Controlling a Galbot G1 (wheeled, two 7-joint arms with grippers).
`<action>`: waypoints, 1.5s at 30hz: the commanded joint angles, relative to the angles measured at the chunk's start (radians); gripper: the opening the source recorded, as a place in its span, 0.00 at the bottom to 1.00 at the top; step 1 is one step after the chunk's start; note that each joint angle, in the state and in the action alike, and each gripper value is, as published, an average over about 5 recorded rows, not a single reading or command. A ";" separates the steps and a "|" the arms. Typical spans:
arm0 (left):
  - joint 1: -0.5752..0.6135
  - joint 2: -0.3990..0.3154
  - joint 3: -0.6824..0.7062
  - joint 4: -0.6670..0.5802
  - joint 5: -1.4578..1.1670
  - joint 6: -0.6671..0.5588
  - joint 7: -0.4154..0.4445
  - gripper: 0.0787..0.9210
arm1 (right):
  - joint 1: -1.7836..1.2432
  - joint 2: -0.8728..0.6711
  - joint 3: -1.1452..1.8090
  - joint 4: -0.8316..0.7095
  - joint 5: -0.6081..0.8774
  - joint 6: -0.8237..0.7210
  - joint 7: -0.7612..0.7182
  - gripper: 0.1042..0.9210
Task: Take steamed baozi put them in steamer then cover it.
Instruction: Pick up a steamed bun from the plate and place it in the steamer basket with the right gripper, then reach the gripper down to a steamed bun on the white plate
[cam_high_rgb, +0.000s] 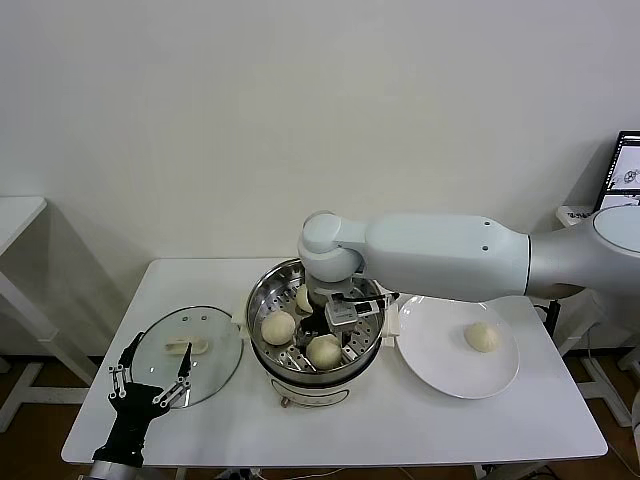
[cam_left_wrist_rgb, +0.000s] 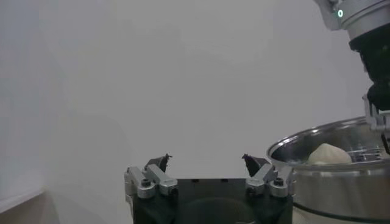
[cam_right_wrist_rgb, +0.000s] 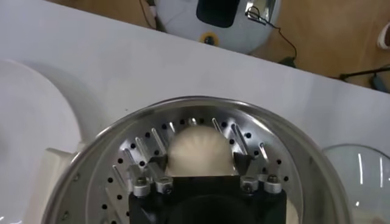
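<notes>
The steel steamer (cam_high_rgb: 262, 300) stands mid-table with three baozi on its perforated tray: (cam_high_rgb: 278, 327), (cam_high_rgb: 303, 298) and the front one (cam_high_rgb: 324, 351). My right gripper (cam_high_rgb: 336, 332) reaches down inside the pot. In the right wrist view it (cam_right_wrist_rgb: 200, 159) is open, its fingers standing on either side of the front baozi (cam_right_wrist_rgb: 200, 143), which rests on the tray. One more baozi (cam_high_rgb: 482, 337) lies on the white plate (cam_high_rgb: 440, 362). The glass cover (cam_high_rgb: 212, 372) lies flat to the steamer's left. My left gripper (cam_high_rgb: 160, 347) hovers open over the cover, empty (cam_left_wrist_rgb: 206, 159).
The plate sits just right of the steamer, close to its side handle. The right arm (cam_high_rgb: 450, 255) stretches across above the plate and pot. The left wrist view shows the steamer (cam_left_wrist_rgb: 329, 185) with a baozi (cam_left_wrist_rgb: 329, 154) beyond the left gripper. A monitor (cam_high_rgb: 625, 170) stands at the far right.
</notes>
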 joint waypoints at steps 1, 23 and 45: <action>0.000 0.000 -0.003 0.002 0.000 -0.001 0.001 0.88 | 0.004 -0.018 0.046 0.012 0.023 -0.018 -0.025 0.88; -0.001 0.003 0.012 -0.008 0.003 0.006 0.002 0.88 | -0.065 -0.565 0.267 -0.492 0.314 -0.648 -0.098 0.88; 0.030 0.003 -0.008 -0.024 0.006 0.013 0.008 0.88 | -0.430 -0.521 0.367 -0.659 0.160 -0.605 0.022 0.88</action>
